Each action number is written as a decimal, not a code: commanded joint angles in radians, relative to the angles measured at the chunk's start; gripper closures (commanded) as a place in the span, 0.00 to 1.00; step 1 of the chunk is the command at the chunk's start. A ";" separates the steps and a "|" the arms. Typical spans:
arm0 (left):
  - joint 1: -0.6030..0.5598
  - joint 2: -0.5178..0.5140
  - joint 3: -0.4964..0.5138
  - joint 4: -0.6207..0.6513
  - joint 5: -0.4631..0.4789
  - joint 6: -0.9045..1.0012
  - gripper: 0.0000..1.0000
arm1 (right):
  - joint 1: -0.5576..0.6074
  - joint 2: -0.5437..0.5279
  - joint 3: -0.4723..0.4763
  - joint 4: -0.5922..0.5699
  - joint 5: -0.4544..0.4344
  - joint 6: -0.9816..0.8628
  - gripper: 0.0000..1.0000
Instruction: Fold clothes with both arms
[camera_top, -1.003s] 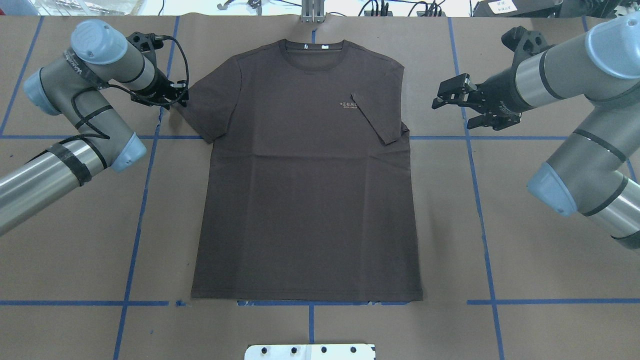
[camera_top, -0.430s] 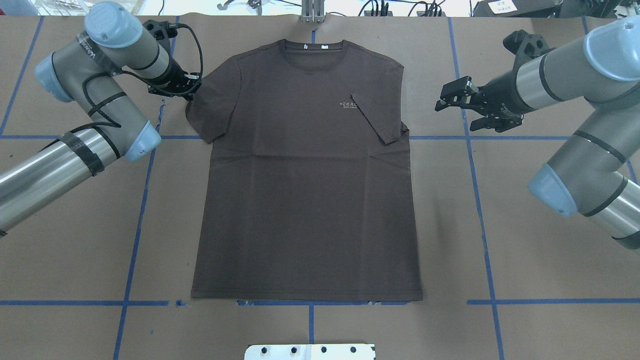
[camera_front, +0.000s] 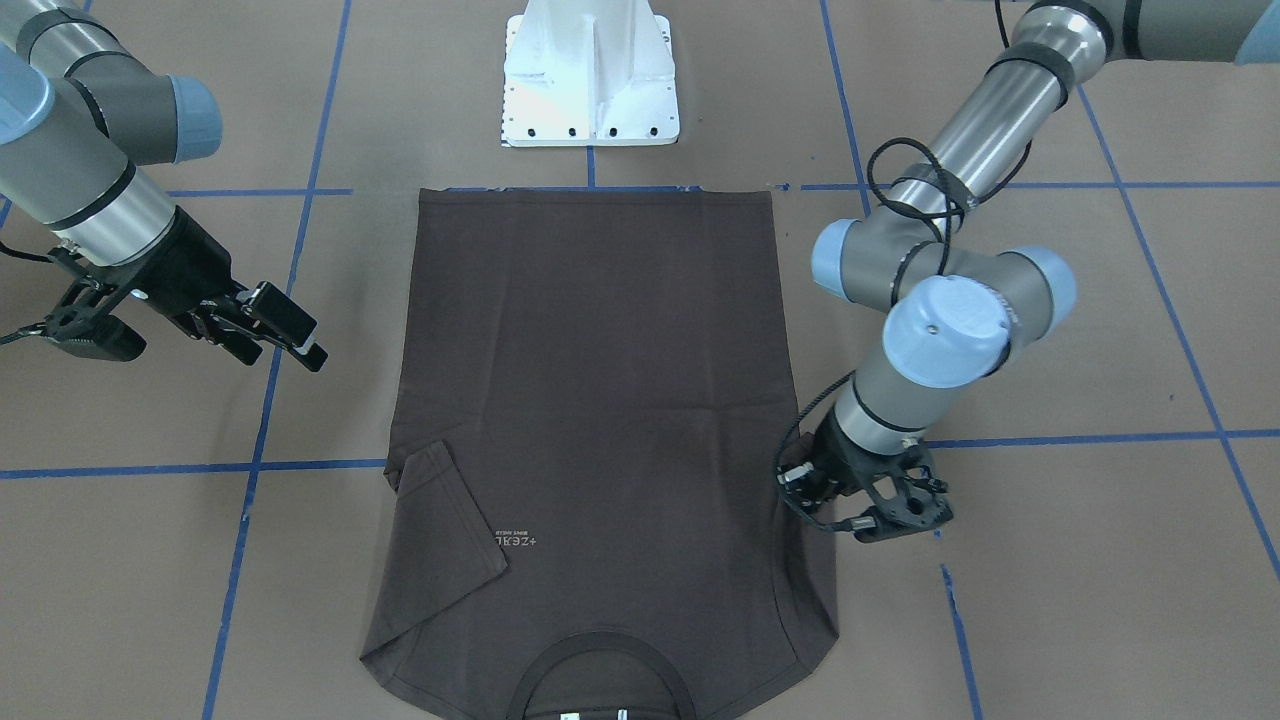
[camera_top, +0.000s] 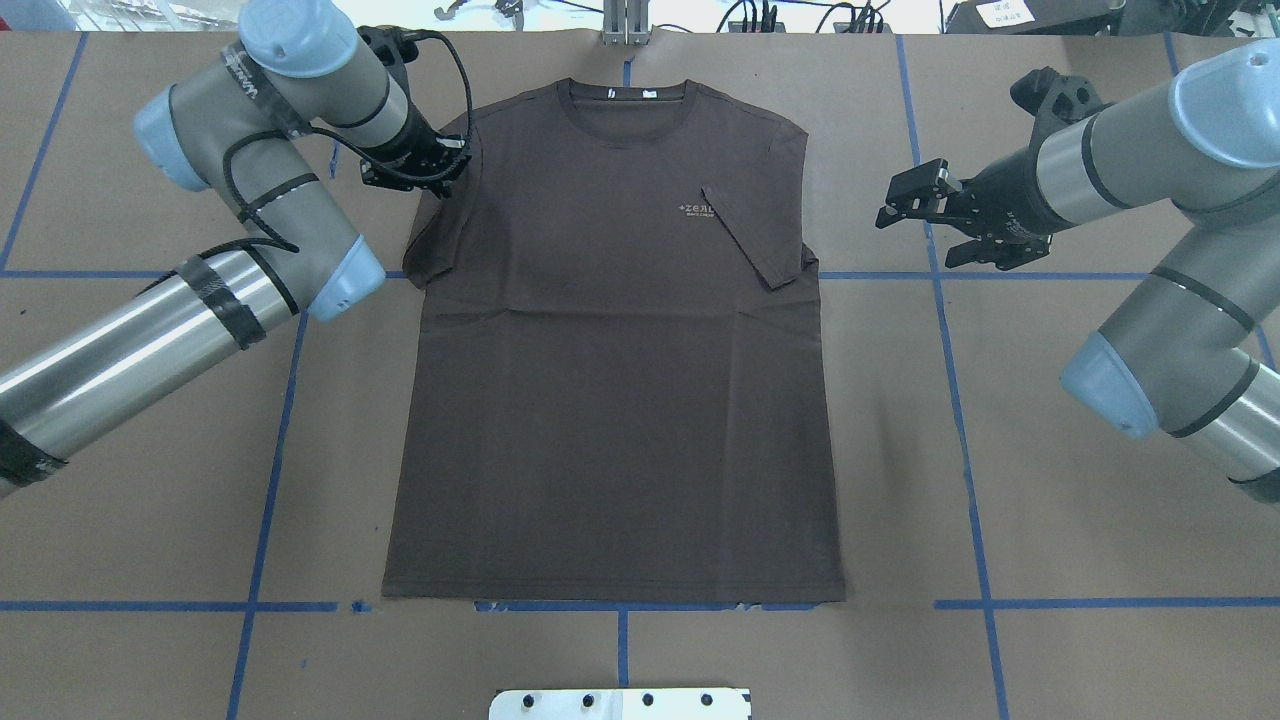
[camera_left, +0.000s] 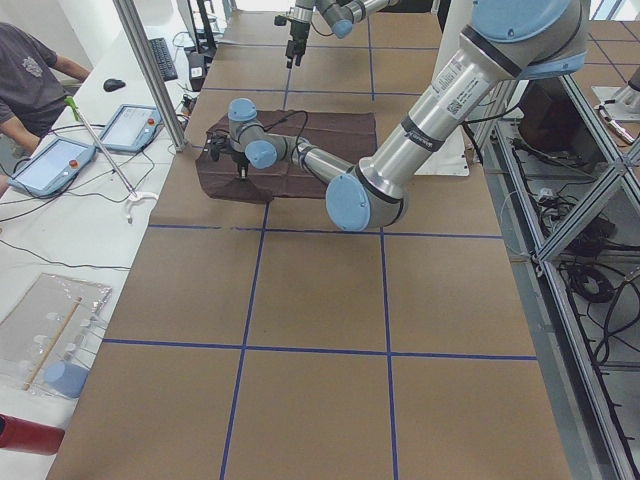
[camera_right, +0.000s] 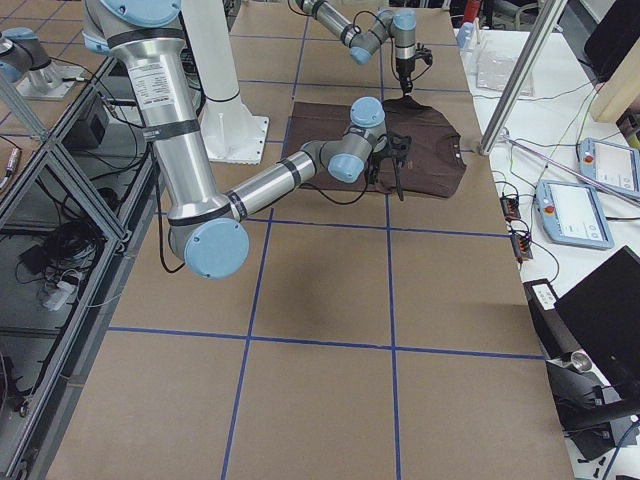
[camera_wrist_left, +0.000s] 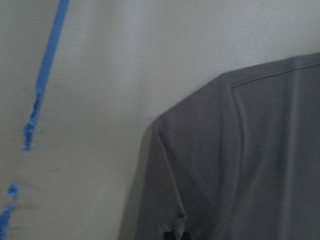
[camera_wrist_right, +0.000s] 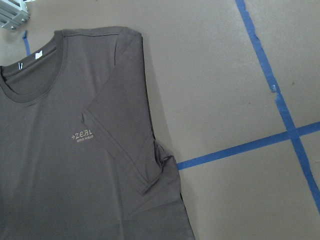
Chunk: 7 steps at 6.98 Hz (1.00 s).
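Left gripper pinches sleeve, now dragged inward from beside shirt toward chest; second sleeve fold under way. Right gripper wide, empty, beside shirt. Other sleeve already folded. Shirt flat, mid-table.

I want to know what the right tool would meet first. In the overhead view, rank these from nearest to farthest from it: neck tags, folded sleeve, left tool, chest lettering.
From the right tool:
1. Folded sleeve, at the shirt's near edge.
2. Chest lettering, just beyond that sleeve.
3. Neck tags, at the collar.
4. Left tool, across the shirt, at the other sleeve.
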 joint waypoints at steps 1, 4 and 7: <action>0.028 -0.142 0.176 -0.058 0.028 -0.098 1.00 | -0.005 0.004 -0.015 0.000 0.002 0.004 0.00; 0.034 -0.147 0.175 -0.134 0.025 -0.165 0.32 | -0.054 -0.002 0.034 0.000 0.006 0.042 0.00; 0.119 0.090 -0.251 -0.132 -0.007 -0.224 0.30 | -0.417 -0.187 0.251 -0.014 -0.307 0.299 0.00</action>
